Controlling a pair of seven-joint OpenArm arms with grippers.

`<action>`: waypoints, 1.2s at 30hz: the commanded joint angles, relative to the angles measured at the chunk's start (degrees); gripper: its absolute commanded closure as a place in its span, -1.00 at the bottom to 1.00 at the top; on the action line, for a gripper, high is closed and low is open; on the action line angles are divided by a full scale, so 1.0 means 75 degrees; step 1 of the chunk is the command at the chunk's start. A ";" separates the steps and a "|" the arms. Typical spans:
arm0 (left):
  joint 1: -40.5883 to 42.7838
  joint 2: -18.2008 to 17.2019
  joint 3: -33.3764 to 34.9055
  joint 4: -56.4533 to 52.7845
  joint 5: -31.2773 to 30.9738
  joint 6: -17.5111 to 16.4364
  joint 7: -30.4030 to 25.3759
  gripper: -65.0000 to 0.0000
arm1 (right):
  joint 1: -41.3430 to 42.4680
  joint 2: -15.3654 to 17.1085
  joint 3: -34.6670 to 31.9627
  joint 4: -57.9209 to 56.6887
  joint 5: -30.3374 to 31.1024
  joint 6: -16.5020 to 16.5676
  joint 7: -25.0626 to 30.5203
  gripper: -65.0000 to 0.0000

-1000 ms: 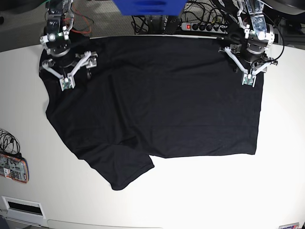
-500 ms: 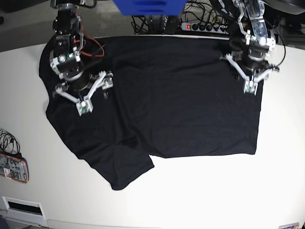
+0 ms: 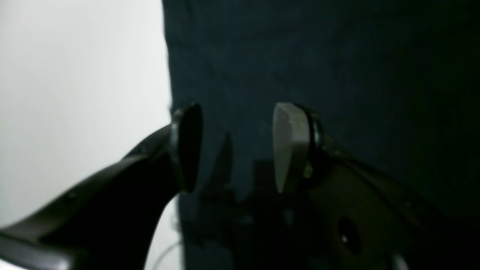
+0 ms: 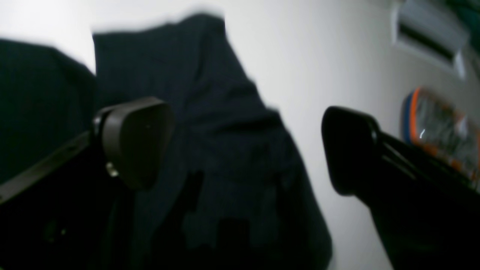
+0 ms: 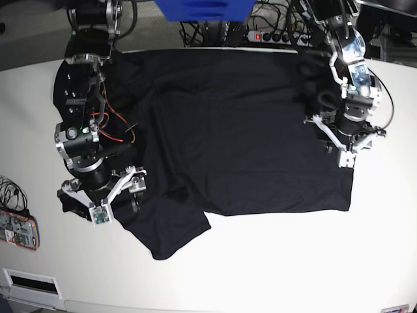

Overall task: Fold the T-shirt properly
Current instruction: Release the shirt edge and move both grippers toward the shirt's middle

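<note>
The black T-shirt lies spread flat on the white table, with one short sleeve pointing to the front left. My right gripper hangs open over the shirt's left front part. In the right wrist view it is wide open and empty above the sleeve cloth. My left gripper is over the shirt's right edge. In the left wrist view it is open and empty, straddling the cloth just inside the hem, beside bare table.
An orange-rimmed device with cables lies at the table's left edge and also shows in the right wrist view. A white box sits at the front left. A power strip and a blue object are behind the table.
Both arms have moved from the shirt's far corners toward the front. The right gripper came down the left side to the sleeve area; the left gripper came down the right edge. The shirt has not visibly moved.
</note>
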 commanded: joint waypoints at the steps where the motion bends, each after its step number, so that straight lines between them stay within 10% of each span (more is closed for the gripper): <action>1: -0.0247 -0.0145 0.0066 0.0141 -0.0020 0.0058 -0.0142 0.12 | 0.0059 0.0056 0.0033 0.0126 0.0040 -0.0015 0.0117 -0.91; 17: -0.2767 -0.0790 0.0136 -0.0961 -0.0008 0.0058 -0.0131 0.12 | 0.0106 0.0303 -0.0600 0.0196 0.0028 -0.0015 0.0199 -0.91; 22: -0.3634 -0.0978 0.0136 -0.2344 -0.0090 0.0058 -0.0096 0.12 | 0.0106 0.0736 -0.1631 0.0185 0.0040 -0.0015 0.0902 -0.91; 36: -0.6623 -0.2419 0.0136 -0.8568 -0.1356 -0.0422 -0.1373 0.12 | 0.0118 0.0150 -0.1479 0.0161 0.0004 -0.0015 0.0891 -0.91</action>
